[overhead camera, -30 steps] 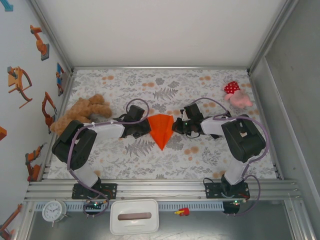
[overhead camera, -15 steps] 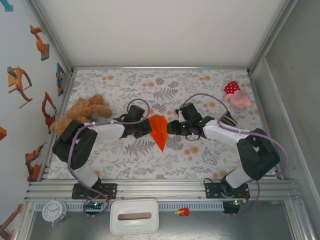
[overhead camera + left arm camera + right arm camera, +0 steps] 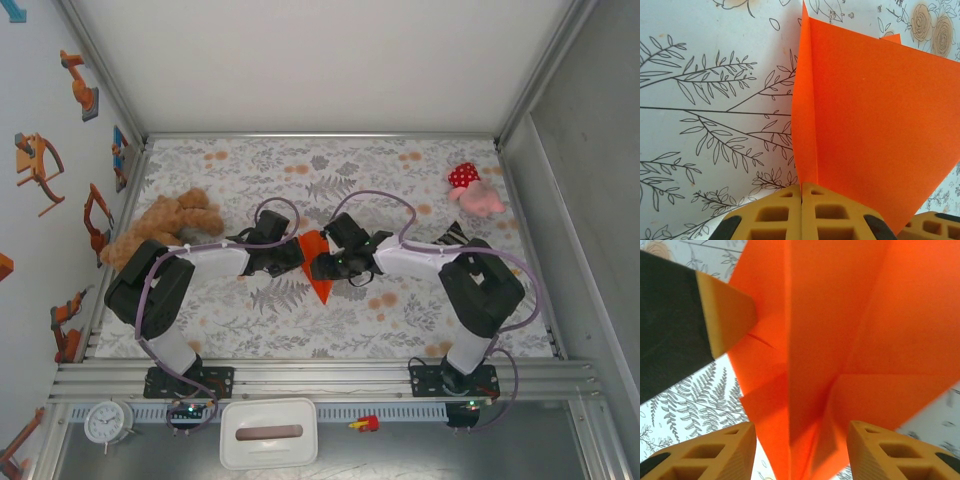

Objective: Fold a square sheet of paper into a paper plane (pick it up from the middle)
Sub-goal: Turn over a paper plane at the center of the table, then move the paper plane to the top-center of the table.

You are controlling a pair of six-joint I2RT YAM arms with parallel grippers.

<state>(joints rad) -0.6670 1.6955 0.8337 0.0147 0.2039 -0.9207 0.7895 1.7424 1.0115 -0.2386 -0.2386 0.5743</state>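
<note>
From above, we see the right gripper (image 3: 332,264) hiding much of the paper plane (image 3: 321,287) at the middle of the table (image 3: 250,320). Its jaws stand apart around the fold, while the left gripper (image 3: 801,192) is clamped on the plane's edge.

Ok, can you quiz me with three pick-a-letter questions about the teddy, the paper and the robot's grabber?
1. Where is the teddy?
A. left of the paper
B. right of the paper
C. on top of the paper

2. What colour is the paper?
A. blue
B. orange
C. green

3. What is the left gripper doing?
A. standing wide open
B. holding the teddy
C. shut on the paper

Answers:
1 A, the top view shows the teddy over on the left.
2 B, it is bright orange in every view.
3 C, the left wrist view shows it closed on the paper's edge.
</note>
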